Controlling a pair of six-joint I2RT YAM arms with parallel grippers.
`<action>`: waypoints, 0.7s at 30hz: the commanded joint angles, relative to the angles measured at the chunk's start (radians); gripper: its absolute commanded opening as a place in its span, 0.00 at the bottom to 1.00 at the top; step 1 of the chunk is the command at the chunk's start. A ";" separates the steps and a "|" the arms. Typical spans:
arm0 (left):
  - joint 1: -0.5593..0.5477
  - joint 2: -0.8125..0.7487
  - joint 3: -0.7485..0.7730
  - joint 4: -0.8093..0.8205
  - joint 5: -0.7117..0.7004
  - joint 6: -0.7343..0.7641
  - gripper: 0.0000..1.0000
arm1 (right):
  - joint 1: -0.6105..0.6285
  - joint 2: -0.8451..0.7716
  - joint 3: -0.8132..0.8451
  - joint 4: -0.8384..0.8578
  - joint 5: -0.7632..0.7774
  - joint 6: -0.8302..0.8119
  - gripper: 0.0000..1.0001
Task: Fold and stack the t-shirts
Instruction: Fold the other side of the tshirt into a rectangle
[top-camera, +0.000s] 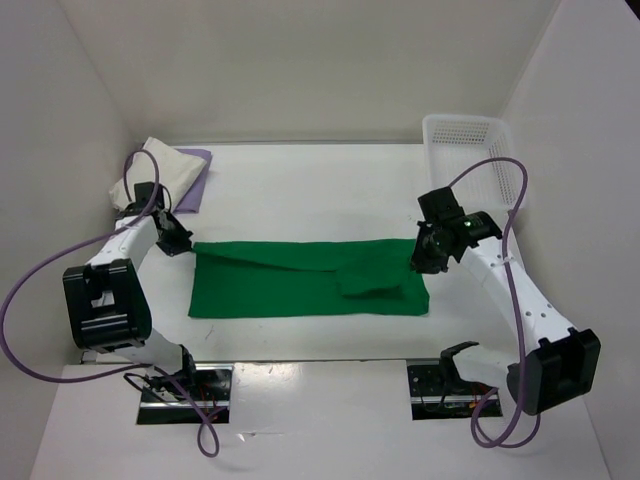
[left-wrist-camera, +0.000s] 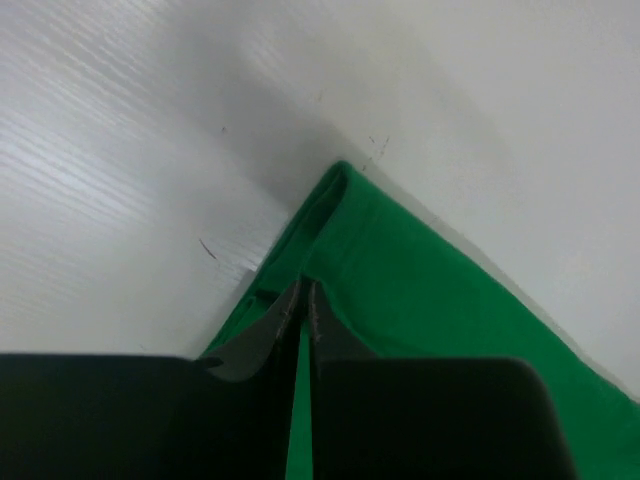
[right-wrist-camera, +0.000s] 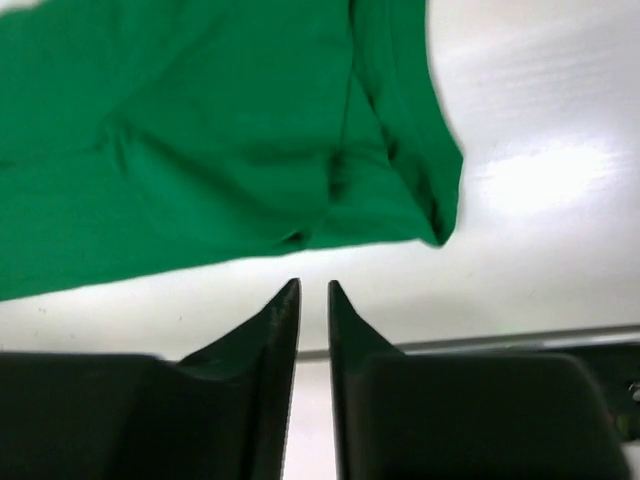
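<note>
The green t-shirt (top-camera: 300, 280) lies on the white table as a long folded strip. My left gripper (top-camera: 178, 238) is at its far-left corner. In the left wrist view this gripper (left-wrist-camera: 302, 290) is shut on the green cloth (left-wrist-camera: 430, 290), which runs between the fingers. My right gripper (top-camera: 425, 262) is by the shirt's near-right corner. In the right wrist view its (right-wrist-camera: 313, 285) jaws stand almost together with a thin gap and hold nothing. The green cloth (right-wrist-camera: 200, 130) lies just ahead of the tips, apart from them. The cream t-shirt (top-camera: 165, 165) lies on the lavender one (top-camera: 198, 185) at the back left.
A white mesh basket (top-camera: 465, 150) stands at the back right corner. White walls enclose the table on the left, back and right. Two dark base plates (top-camera: 185, 392) sit at the near edge.
</note>
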 joint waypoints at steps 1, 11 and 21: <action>0.026 -0.018 -0.009 -0.044 0.031 0.006 0.15 | 0.053 -0.023 -0.007 -0.096 0.030 0.037 0.27; -0.058 -0.183 0.002 -0.028 0.045 -0.022 0.27 | 0.204 0.106 0.048 0.077 -0.041 0.037 0.00; -0.260 -0.055 -0.079 0.101 0.092 -0.069 0.27 | 0.237 0.271 -0.027 0.397 0.030 0.104 0.04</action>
